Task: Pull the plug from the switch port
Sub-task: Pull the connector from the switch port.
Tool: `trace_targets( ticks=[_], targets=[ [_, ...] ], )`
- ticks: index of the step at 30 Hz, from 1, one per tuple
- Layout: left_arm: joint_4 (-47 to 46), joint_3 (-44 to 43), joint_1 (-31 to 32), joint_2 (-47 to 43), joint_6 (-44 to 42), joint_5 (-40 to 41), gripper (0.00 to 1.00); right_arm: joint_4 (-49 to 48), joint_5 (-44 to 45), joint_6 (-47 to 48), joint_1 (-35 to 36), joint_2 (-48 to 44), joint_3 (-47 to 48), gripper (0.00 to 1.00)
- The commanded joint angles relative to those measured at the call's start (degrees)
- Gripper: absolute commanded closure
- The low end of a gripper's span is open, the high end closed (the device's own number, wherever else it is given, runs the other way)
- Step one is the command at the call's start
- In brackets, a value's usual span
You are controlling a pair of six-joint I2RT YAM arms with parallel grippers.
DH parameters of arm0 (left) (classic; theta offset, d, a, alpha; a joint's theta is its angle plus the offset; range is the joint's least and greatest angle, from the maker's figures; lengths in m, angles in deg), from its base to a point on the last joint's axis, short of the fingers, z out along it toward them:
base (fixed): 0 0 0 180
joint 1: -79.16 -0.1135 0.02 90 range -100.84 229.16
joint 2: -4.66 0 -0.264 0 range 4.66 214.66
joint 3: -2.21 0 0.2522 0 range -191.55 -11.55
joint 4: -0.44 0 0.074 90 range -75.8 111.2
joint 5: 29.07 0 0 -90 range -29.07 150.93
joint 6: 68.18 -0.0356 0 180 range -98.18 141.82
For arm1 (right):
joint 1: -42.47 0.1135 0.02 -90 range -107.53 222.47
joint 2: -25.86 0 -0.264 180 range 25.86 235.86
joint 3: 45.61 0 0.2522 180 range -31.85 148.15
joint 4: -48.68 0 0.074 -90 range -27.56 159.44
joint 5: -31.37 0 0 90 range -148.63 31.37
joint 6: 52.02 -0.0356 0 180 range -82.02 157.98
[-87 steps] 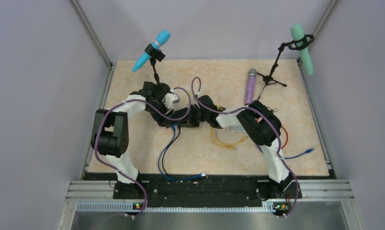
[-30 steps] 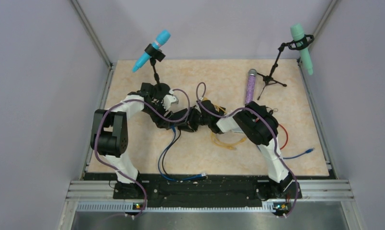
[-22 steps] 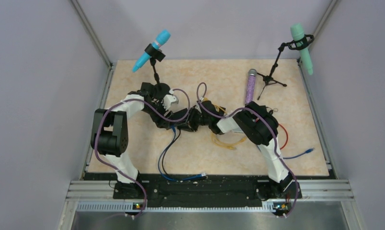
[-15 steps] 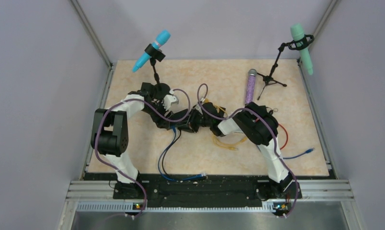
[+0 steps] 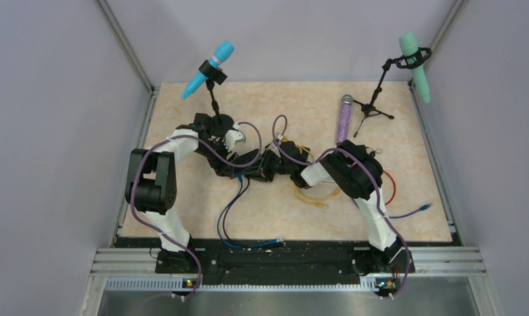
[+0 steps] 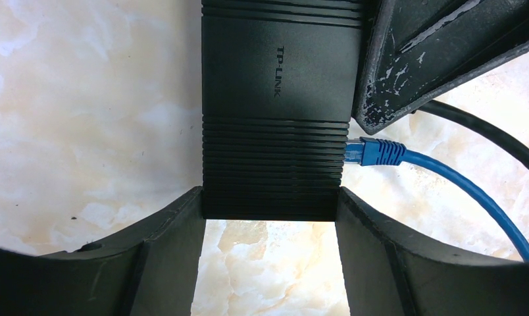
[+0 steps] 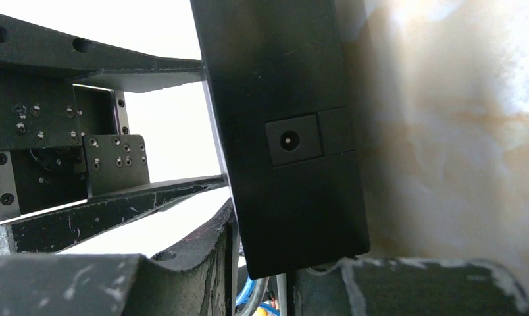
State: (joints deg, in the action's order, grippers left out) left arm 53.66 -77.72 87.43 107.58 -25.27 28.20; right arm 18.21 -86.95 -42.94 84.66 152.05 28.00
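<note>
Since the plug (image 6: 377,153) has to come out sideways, we judge our left claw (image 6: 270,204) clamps the switch (image 6: 275,79) across both long edges to pin it flat on the marbled surface (image 6: 84,131). Matt black plastic, ribbed near the grip — the blue moulded plug sits in its port edge. Our scuffed right claw (image 7: 285,266) is at the switch's port edge; gripping or not, we cannot tell.

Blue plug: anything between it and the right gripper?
Nothing visible does. In the left wrist view, the right gripper's finger sits right beside the blue plug on the switch's port edge. A black cable runs alongside, off to the plug's side, not between them.
</note>
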Motion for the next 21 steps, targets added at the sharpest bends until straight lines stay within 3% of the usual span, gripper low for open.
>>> trace_targets(
  ticks=[1, 7, 10, 13, 21],
  targets=[
    [11.22, 2.38, 2.01, 3.38, -2.12, -7.29, 1.0, -5.35, 2.08, -1.63, -1.63, -1.29, 1.15, 0.76],
    [11.47, 2.33, 2.01, 3.43, -2.48, -7.43, 1.0, -4.17, 3.18, -1.69, -1.93, -1.9, 1.03, 0.74],
    [11.57, 2.31, 2.01, 3.35, -2.47, -7.45, 1.0, -3.96, 3.59, -1.68, -1.9, -2.02, 0.62, 0.8],
    [11.68, 2.34, 2.01, 3.25, -2.42, -7.59, 1.0, -4.95, 3.66, -2.02, -1.98, -1.93, 0.27, 0.99],
    [9.96, 2.2, 1.94, 3.62, 0.1, -6.31, 1.0, -0.11, 1.39, 4.28, -1.85, -3.09, 2.9, 1.0]
  ],
)
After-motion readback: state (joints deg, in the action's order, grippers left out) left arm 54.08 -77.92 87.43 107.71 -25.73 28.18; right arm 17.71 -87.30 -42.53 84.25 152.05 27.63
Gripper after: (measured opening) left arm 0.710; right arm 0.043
